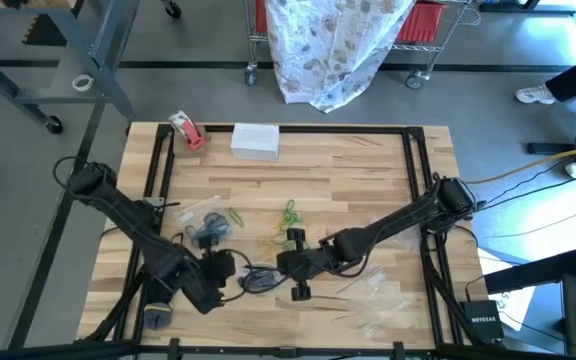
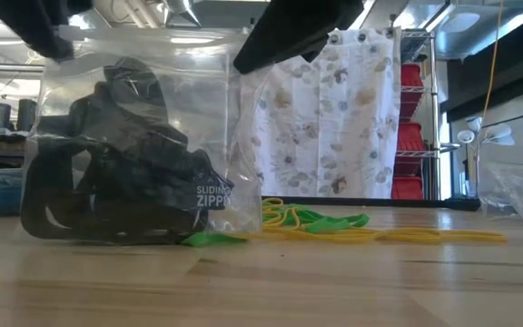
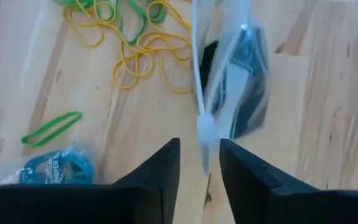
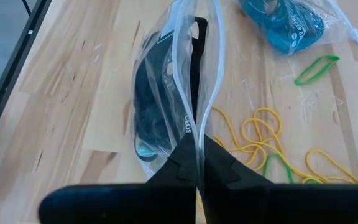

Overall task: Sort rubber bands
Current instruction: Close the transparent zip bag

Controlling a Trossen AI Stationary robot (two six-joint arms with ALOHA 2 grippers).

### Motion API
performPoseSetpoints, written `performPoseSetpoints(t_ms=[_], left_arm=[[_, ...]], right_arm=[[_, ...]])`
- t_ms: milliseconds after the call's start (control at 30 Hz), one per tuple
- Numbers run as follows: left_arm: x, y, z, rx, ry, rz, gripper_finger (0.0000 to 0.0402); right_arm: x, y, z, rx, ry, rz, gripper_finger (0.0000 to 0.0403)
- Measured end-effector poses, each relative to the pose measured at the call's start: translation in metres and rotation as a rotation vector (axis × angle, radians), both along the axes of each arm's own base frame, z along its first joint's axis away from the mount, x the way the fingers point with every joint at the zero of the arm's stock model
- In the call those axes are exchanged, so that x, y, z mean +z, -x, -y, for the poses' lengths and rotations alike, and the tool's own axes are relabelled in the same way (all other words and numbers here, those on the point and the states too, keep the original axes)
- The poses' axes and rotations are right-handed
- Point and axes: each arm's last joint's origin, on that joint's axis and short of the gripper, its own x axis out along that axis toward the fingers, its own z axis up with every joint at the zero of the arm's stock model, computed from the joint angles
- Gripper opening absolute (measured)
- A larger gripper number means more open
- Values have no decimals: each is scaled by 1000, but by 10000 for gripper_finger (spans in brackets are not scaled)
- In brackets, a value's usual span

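Black rubber bands (image 4: pixel 160 112) fill the zipper bag (image 4: pixel 179 74); right gripper (image 4: pixel 197 163) pinches its edge, left gripper (image 3: pixel 199 163) jaws spread around the slider (image 3: pixel 205 129)—pull steadily.

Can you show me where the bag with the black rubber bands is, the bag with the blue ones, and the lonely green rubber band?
bag of black rubber bands (image 4: pixel 157 112): right wrist view, on its dark filled middle.
bag of blue rubber bands (image 4: pixel 281 22): right wrist view, on the blue bundle inside.
single green rubber band (image 3: pixel 51 127): left wrist view, on the loop's strand.
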Motion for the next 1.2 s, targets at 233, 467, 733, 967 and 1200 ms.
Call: performPoseSetpoints(t_ms=[233, 467, 733, 967, 1200], left_arm=[[0, -5, -5, -8, 30, -24, 50], [-1, -5, -5, -23, 30, -39, 3], [0, -5, -5, -24, 27, -37, 0], [0, -5, -4, -13, 35, -31, 0], [0, -3, -1, -24, 38, -21, 0]], right_arm=[[0, 0, 0, 1, 0, -1, 1], [0, 0, 0, 1, 0, 0, 1], [-1, 1, 1, -33, -68, -26, 1], [32, 5, 5, -18, 9, -93, 73], [58, -13, -3, 74, 2, 155, 161]])
